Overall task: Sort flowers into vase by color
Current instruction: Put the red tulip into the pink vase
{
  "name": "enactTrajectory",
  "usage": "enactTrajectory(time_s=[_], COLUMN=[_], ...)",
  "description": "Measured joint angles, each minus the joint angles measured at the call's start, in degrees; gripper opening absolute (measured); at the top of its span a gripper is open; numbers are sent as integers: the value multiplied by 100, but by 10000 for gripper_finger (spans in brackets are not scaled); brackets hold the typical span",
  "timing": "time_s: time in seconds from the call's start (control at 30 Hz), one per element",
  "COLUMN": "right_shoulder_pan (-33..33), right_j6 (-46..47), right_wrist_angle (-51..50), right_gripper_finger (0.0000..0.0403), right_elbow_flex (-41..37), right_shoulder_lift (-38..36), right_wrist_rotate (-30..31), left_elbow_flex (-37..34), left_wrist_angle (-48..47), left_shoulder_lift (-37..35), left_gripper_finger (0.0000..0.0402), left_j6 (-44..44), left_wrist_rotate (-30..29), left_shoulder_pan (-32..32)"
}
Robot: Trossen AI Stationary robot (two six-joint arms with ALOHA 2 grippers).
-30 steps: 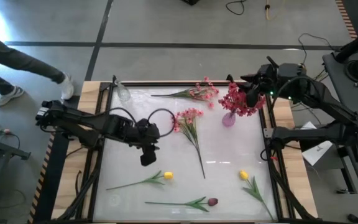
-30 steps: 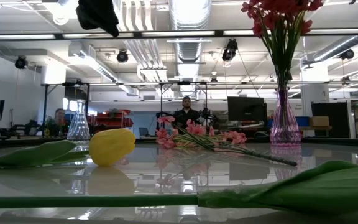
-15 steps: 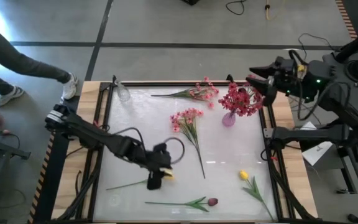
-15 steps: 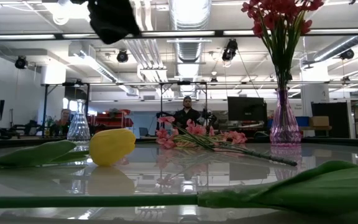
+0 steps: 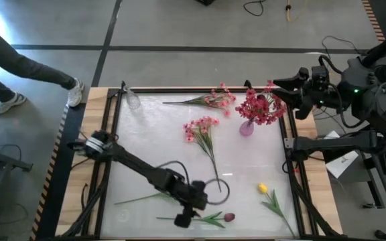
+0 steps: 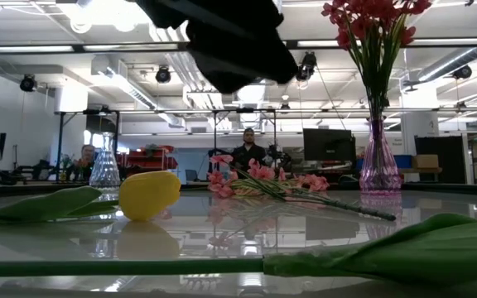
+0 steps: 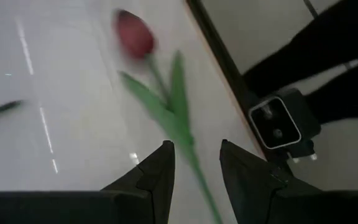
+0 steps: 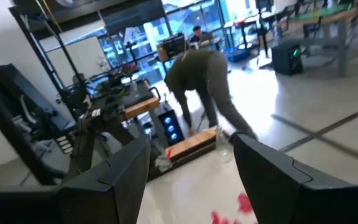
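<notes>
Room: open workshop beyond the tabletop, ceiling lights and ducts; a person [image 8: 207, 93] bends over on the floor past the left edge, two more sit far back in the low view.
Tabletop [image 5: 246, 167]: glossy white, dark-framed, flowers scattered flat on it.
Landmark: pink vase [image 5: 246, 128], far right part of the tabletop, already holding red blossom sprays [image 5: 260, 107].
Clear vase [image 5: 133, 100]: far left corner, well apart from the pink vase, empty.
Pink sprays: one [image 5: 205, 130] just left of the pink vase, another [image 5: 213, 99] beyond it toward the far edge.
Yellow tulip buds: one [image 5: 263, 189] on the near side of the pink vase; the other [image 6: 148, 194] farther left, partly under the left arm from above.
Maroon bud [image 5: 228, 217]: near edge, well apart from the pink vase.
Key relation: maroon bud's stem [image 7: 166, 112] runs along the near edge, bud end toward the right; left end effector [image 5: 184, 219] hangs over the stem's leafy tail, so the bud lies ahead of it, long axis roughly in line with its reach.
Left end effector state: fingers spread part-way, nothing between them, stem showing in the gap.
Right end effector [image 5: 291, 94]: raised just right of the pink vase, fingers [image 8: 114, 177] spread, empty; much farther from the maroon bud.
Judgement: left arm is nearer; it likely needs to drop and close across the stem.
</notes>
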Motion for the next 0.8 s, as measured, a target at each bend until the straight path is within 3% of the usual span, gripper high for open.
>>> enactTrajectory(time_s=[0.27,0.5,0.8], right_shoulder_pan=[81,206,203], right_j6=[470,445,403], right_wrist_angle=[-445,-449,-500], right_gripper_finger=[224,224,224], right_elbow_flex=[-33,-33,-33], right_shoulder_lift=[33,-17,-186], right_wrist_rotate=[68,33,-432], left_elbow_flex=[773,1257,1712], left_wrist_angle=[-389,-486,-531], left_shoulder_lift=[813,1140,1818], left_gripper_finger=[129,168,157], left_j6=[-569,-659,-744], left_wrist_rotate=[143,-1222,-1455], left_shoulder_pan=[-318,-388,-407])
